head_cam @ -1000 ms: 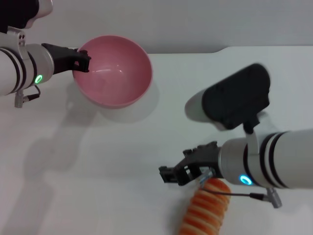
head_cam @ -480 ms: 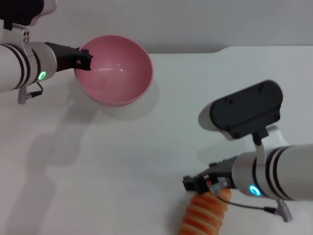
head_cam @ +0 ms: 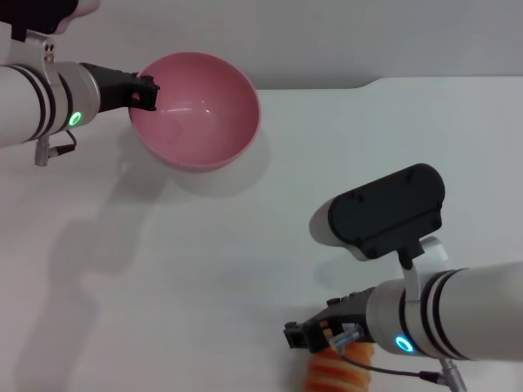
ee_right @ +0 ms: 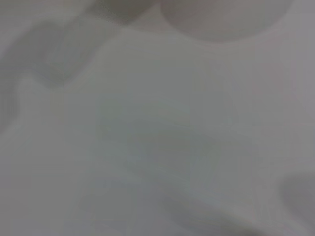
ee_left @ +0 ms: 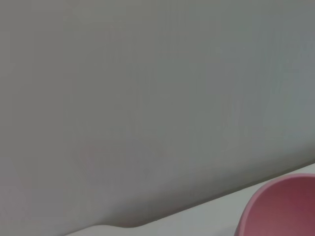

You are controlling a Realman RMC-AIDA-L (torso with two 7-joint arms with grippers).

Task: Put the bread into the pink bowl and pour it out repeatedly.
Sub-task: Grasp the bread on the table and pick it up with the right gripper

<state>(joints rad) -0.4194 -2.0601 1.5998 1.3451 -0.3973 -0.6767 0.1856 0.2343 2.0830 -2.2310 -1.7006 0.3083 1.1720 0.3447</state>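
1. In the head view the left gripper (head_cam: 148,91) is clamped on the near-left rim of the round, deep, glossy pink plastic bowl (head_cam: 200,110), which is tipped with its mouth toward the camera and casts a shadow on the white table (head_cam: 204,261) below it.
2. The left wrist view catches only a curved slice of that pink bowl (ee_left: 283,206) in one corner, with the table's far edge and a grey wall behind; no fingers show there.
3. The right gripper (head_cam: 309,339) sits low at the near edge of the head view, directly over the end of the orange-brown toy loaf of bread with cream stripes (head_cam: 339,371); whether it is released or clenched I cannot tell.
4. The right wrist view gives only bare, blurred table surface (ee_right: 157,137) with soft shadows.
5. The bread lies on the table, cut off by the picture's lower edge, well apart from the bowl, with open tabletop between them.
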